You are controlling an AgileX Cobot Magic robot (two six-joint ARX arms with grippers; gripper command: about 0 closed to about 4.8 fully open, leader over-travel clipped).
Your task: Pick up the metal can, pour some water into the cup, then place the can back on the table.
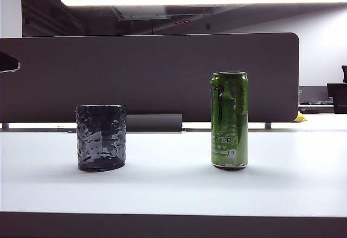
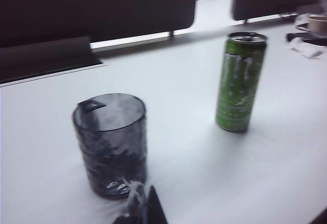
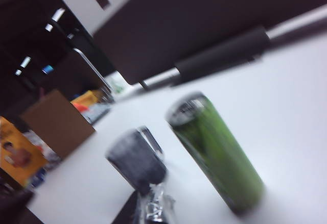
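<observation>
1. Metal can [image 1: 229,120]: upright on the white tabletop [image 1: 173,186], untouched, ahead of both claws.
2. Cup [image 1: 101,137]: upright, well apart from the can, nearest the left claw [image 2: 140,208].
3. Left claw: closure cannot be told.
4. Right claw [image 3: 153,208]: closed, empty.

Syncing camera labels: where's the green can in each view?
Exterior view: the metal can stands upright right of centre on the table.
Left wrist view: can upright, beyond the cup.
Right wrist view: can blurred, looks slanted from camera tilt.
Shared landmark: the dark dimpled cup beside it.
</observation>
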